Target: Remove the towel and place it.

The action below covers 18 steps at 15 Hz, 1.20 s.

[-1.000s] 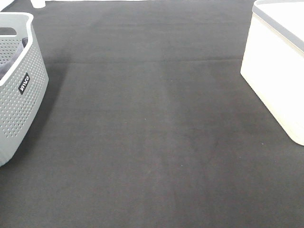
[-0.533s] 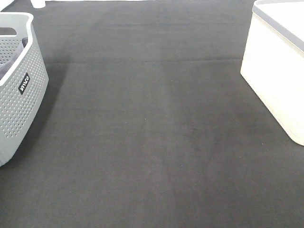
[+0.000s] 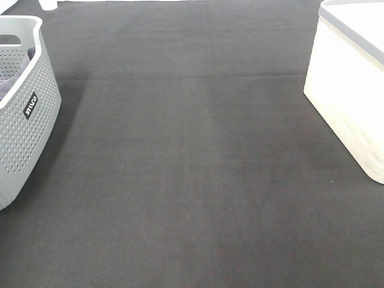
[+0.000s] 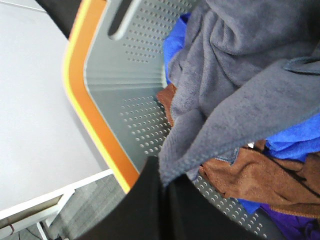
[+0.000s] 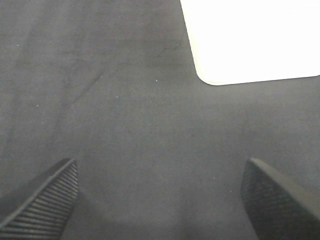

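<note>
The grey-lavender towel [image 4: 240,75] lies on top of other cloths inside the grey perforated basket [image 4: 135,75]. In the left wrist view my left gripper [image 4: 165,187] is shut on a hanging fold of the towel, pinched between its two black fingers. In the exterior high view only a sliver of the towel [image 3: 6,84] shows over the basket's rim [image 3: 27,78] at the left edge. My right gripper [image 5: 160,200] is open and empty, its ribbed fingertips [image 5: 47,192] wide apart above the black mat. Neither arm shows in the exterior high view.
Blue [image 4: 297,137] and brown [image 4: 260,175] cloths lie under the towel in the basket. A white bin [image 3: 351,84] stands at the right edge of the black mat [image 3: 192,168]; its corner shows in the right wrist view [image 5: 250,40].
</note>
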Each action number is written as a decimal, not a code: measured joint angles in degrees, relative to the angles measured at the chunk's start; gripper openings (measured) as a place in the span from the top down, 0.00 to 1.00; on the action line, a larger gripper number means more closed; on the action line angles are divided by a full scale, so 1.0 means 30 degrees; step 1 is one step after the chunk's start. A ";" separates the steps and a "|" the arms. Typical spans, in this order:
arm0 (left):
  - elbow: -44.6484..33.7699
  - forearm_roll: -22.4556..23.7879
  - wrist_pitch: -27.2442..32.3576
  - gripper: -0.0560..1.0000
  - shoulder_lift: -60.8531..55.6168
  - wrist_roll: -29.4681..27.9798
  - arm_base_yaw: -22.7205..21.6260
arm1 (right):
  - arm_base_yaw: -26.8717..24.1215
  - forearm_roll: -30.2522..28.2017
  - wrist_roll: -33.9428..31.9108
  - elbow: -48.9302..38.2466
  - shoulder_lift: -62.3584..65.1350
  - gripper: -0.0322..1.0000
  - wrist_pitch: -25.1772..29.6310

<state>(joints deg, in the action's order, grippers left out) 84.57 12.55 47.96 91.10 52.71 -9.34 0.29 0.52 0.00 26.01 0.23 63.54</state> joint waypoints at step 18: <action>0.2464 -0.8556 0.0573 0.95 -0.5118 0.2941 0.3266 | 0.0000 1.0027 0.7907 0.1509 -0.4087 0.15 -0.1814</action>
<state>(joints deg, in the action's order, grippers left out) 91.96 -13.12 49.68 75.75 61.54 0.46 0.29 30.60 23.72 30.54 -12.03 58.10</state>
